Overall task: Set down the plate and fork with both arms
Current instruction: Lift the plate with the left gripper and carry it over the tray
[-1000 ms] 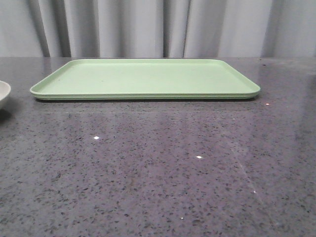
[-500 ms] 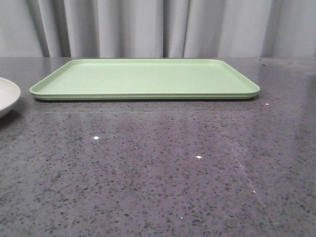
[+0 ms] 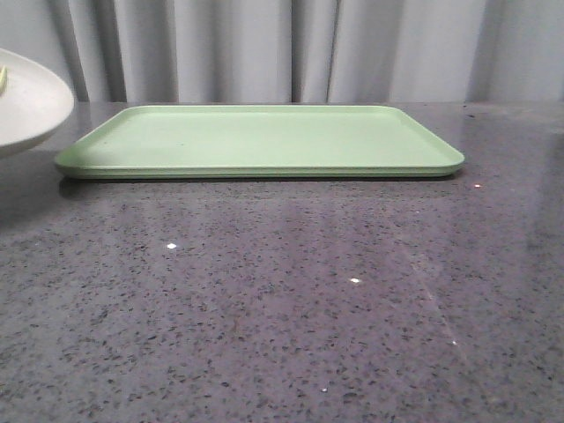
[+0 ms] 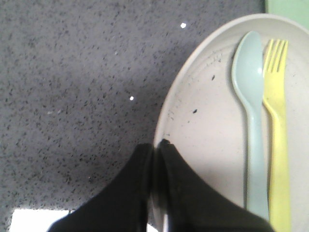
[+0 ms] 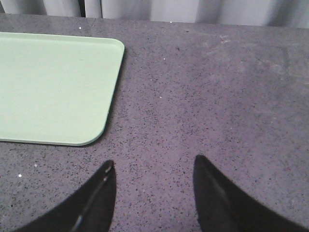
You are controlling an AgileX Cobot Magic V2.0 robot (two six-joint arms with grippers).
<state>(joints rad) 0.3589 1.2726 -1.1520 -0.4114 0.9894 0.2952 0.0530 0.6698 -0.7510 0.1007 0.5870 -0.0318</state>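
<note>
Left tool (image 4: pixel 153 151) pinched on plate (image 4: pixel 212 121) rim, plate airborne beside tray (image 3: pixel 264 141) left end; fork (image 4: pixel 276 125) and blue-grey spoon (image 4: pixel 252 111) lie loose inside; keep plate level, move slowly over tray; right tool (image 5: pixel 153 188) about half open, empty above tabletop (image 5: pixel 217 96).

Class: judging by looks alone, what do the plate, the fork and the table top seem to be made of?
Plate: likely melamine or glazed ceramic, off-white, speckled, softly matte. Fork: probably plastic, uniform bright yellow, thick and rounded. Table top: polished speckled grey stone or imitation, showing reflections.
</note>
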